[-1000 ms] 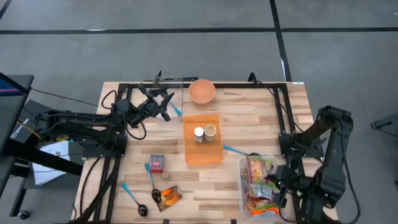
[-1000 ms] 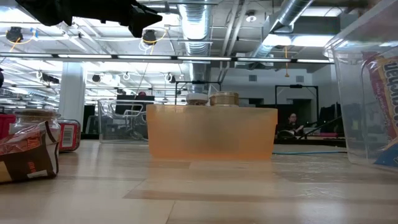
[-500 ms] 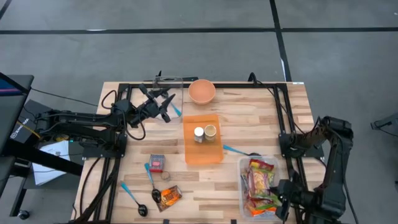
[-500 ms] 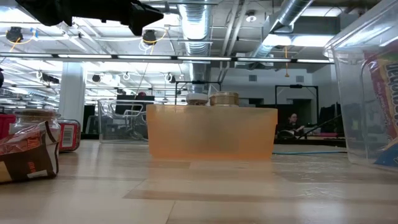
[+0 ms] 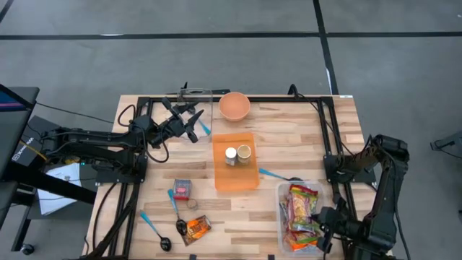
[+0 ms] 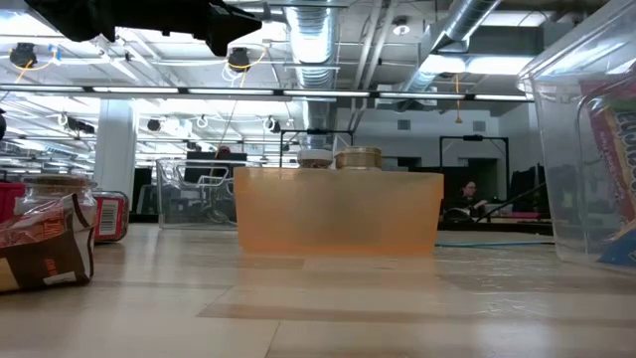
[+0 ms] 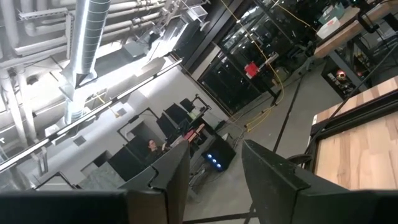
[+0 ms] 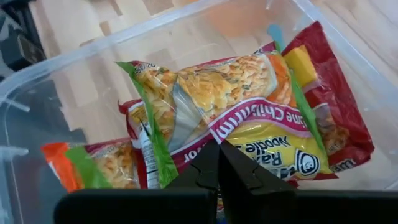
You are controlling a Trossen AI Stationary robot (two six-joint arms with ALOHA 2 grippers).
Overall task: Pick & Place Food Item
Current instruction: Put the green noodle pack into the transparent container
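right gripper [image 8: 217,163]: fingers pressed together, hanging over the clear bin [image 5: 283,217], lower right of the high view
noodle packets [image 8: 249,118]: lying inside that bin, none gripped
left gripper [image 5: 189,120]: hovering upper left, fingers partly spread, holding nothing
orange tray [image 5: 235,177]: sitting centre, carrying two jars [image 5: 237,153]

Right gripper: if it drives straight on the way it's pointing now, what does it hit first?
Most likely the top noodle packet in the clear bin. The right gripper, fingers shut, points down at it from just above; the exact gap is hard to judge.
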